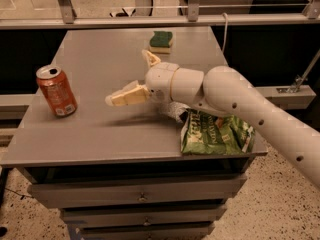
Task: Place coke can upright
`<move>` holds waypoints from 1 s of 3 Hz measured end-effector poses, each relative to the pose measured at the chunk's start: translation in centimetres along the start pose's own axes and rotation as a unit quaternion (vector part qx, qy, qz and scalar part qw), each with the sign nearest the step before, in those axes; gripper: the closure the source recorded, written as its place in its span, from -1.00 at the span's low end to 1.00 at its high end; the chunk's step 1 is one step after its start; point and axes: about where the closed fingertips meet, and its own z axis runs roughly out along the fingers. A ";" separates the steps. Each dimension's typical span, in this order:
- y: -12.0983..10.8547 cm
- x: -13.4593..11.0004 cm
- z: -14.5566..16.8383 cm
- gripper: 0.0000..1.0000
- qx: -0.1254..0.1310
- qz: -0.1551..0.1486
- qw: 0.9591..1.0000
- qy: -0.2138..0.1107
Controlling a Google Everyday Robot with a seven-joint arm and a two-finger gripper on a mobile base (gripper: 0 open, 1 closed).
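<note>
Near the left edge of the surface (pixel 100 49): coke can (pixel 56 91), standing upright on its base, silver top and pull tab facing up.
Gripper (pixel 127 77): above the middle of the surface, to the right of the can and apart from it, holding nothing.
Jaws: spread wide, one pointing left toward the can, the other angled up and back.
Arm (pixel 240 104): white, reaching in from the right, passing over the chip bag.
Chip bag (pixel 215 134): green, lying flat at the front right corner.
Sponge (pixel 161 41): green and yellow, at the far edge, well apart from the can.
</note>
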 end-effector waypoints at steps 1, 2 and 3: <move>0.0 0.0 0.0 -1.00 0.000 0.000 1.000 0.000; 1.5 0.1 0.2 -1.00 -0.016 -0.003 1.000 0.000; 1.1 -1.7 0.8 -1.00 -0.039 -0.094 0.994 0.033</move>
